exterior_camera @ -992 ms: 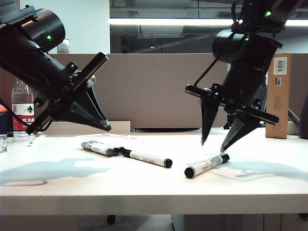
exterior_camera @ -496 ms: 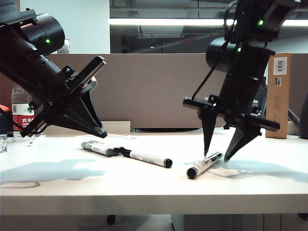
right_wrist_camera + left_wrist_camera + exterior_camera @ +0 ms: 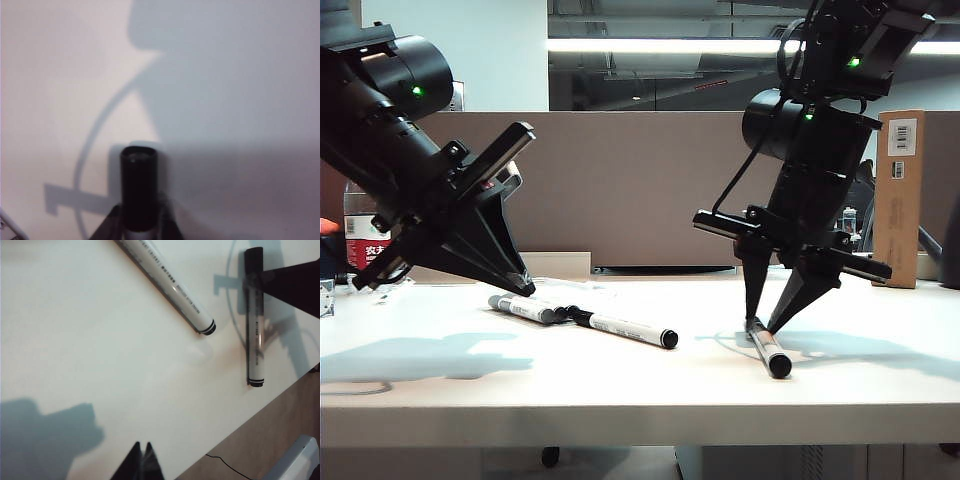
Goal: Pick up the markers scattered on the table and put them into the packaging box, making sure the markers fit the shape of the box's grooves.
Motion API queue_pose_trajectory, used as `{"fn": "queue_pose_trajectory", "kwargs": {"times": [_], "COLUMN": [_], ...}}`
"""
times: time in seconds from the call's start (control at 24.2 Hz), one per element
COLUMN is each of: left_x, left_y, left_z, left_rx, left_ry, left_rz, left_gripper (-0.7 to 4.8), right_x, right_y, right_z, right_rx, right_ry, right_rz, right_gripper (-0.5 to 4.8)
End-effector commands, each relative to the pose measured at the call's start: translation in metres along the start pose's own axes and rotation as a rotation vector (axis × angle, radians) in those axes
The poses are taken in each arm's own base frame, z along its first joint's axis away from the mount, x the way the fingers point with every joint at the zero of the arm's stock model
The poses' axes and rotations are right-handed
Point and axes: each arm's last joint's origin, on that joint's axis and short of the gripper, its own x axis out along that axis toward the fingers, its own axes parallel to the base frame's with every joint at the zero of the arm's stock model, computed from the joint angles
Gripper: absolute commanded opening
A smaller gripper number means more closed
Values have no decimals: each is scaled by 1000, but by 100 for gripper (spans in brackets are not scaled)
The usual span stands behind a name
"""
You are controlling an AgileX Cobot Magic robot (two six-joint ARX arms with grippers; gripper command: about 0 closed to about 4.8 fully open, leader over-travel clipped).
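Right gripper [image 3: 766, 325] points down at the wide white table [image 3: 620, 385], its two dark fingers narrowed onto the sides of a slim white marker with a black cap [image 3: 768, 348]; the marker lies on the surface, its capped end sticking out from between the tips. Right wrist view: cap [image 3: 138, 192] sticking out past both fingertips.

Left gripper [image 3: 525, 285] hovers tilted, tips pressed together, holding nothing. Just beyond its tips lie a white black-ended marker [image 3: 625, 327] and a grey-capped marker [image 3: 525, 308], apparently touching. A clear shallow plastic tray is only faintly discernible behind them.
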Motion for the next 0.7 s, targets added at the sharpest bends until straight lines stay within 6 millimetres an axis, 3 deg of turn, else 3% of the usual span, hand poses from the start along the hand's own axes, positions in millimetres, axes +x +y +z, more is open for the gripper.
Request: {"fn": "queue_pose_trajectory", "kwargs": {"times": [0.04, 0.12, 0.37, 0.7], "left_x": [-1, -1, -1, -1], "left_y": [-1, -1, 0, 1], "left_z": [1, 1, -2, -4], "left_rx": [10, 9, 14, 3], "left_ry": [-5, -3, 19, 36], "left_rz": [-6, -6, 0, 11], "left_gripper": [-2, -2, -2, -2], "right_x": [7, 7, -3, -51], "right_y": [-3, -3, 5, 50], "right_z": [-3, -2, 9, 56], "right_rx": [-9, -46, -65, -259], "right_ry": [3, -8, -50, -236], "right_rz": [-64, -66, -41, 261], "right_gripper": [80, -10, -8, -9]}}
